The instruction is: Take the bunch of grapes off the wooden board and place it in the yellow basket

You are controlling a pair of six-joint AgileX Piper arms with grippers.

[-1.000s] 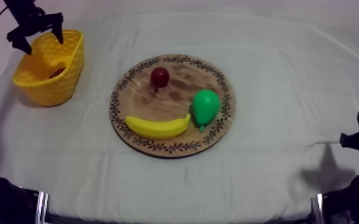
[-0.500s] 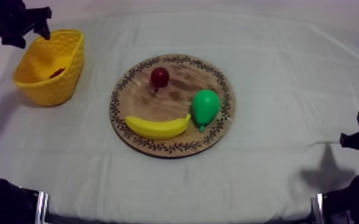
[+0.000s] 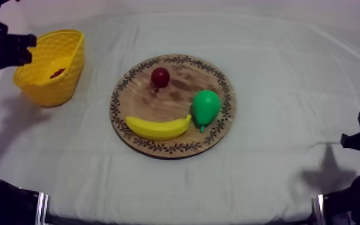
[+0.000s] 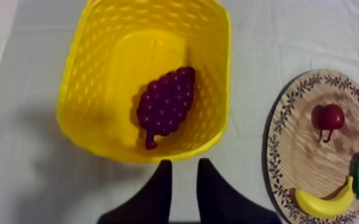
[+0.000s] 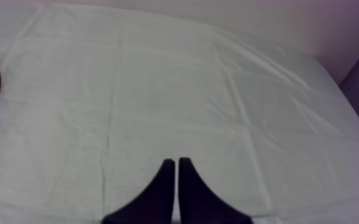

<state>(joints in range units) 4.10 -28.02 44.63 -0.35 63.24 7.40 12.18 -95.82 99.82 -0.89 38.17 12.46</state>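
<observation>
Beside the basket (image 4: 92,77): your left claw (image 4: 184,179), fingers apart, gripping nothing.
Grapes (image 4: 165,106): lying on the basket floor; your task looks done.
Board (image 3: 176,105): banana (image 3: 158,127), pear (image 3: 206,106), small red fruit (image 3: 160,76) on it.
Right claw (image 5: 176,173): fingers together, over bare surface (image 5: 176,89), well apart from the board.
Risk: swing your left arm low and it could clip the basket rim, tipping the grapes out.

Legible text, labels, brands, numbers, signs: none for you to record. The rim of the wooden board (image 3: 225,127) bears a dark leafy ornament, not lettering. The yellow basket (image 3: 52,90) and the worktop (image 3: 290,90) cloth show you plain surfaces.
</observation>
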